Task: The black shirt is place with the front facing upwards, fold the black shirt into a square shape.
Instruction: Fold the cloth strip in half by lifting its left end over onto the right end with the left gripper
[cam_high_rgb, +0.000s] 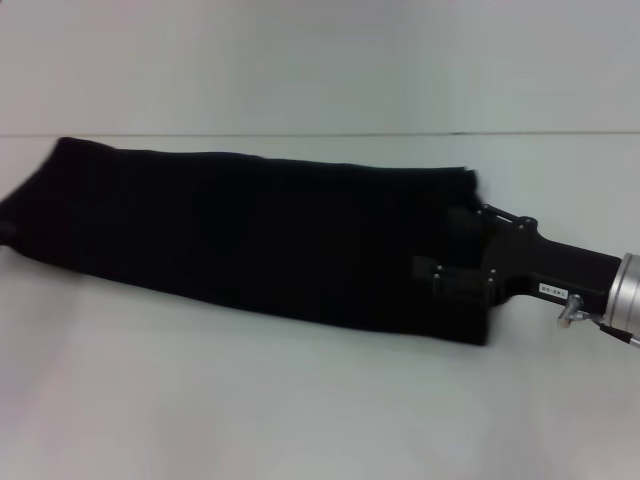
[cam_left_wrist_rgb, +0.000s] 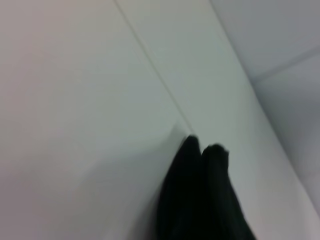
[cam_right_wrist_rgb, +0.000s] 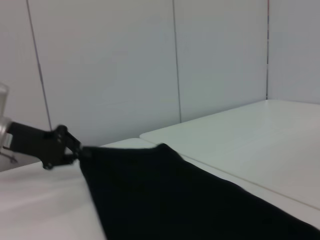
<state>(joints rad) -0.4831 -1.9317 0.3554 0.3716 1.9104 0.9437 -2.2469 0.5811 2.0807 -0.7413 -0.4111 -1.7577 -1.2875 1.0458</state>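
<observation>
In the head view the black shirt (cam_high_rgb: 260, 235) lies as a long narrow band across the middle of the frame on the white table (cam_high_rgb: 300, 410), its long axis running from the upper left down to the right, already folded lengthwise so no lettering shows. The right gripper (cam_high_rgb: 462, 255) reaches in from the right edge of the frame and sits on the band's right end, its dark fingers lost against the black cloth, but they are parted wide and have not pinched the fabric. The coming fold would seem to turn on carrying the left end rightward along the band, and the left gripper is already closed on the cloth there. In the left wrist view only a dark bunch of the shirt (cam_left_wrist_rgb: 200, 200) shows low in the frame against the pale table; the left gripper itself is not seen. In the right wrist view the shirt (cam_right_wrist_rgb: 180, 200) fills the lower part of the frame, and a gripper (cam_right_wrist_rgb: 62, 147) farther off, at the left, touches the cloth's corner; behind it stand plain white panelled walls (cam_right_wrist_rgb: 110, 65)
</observation>
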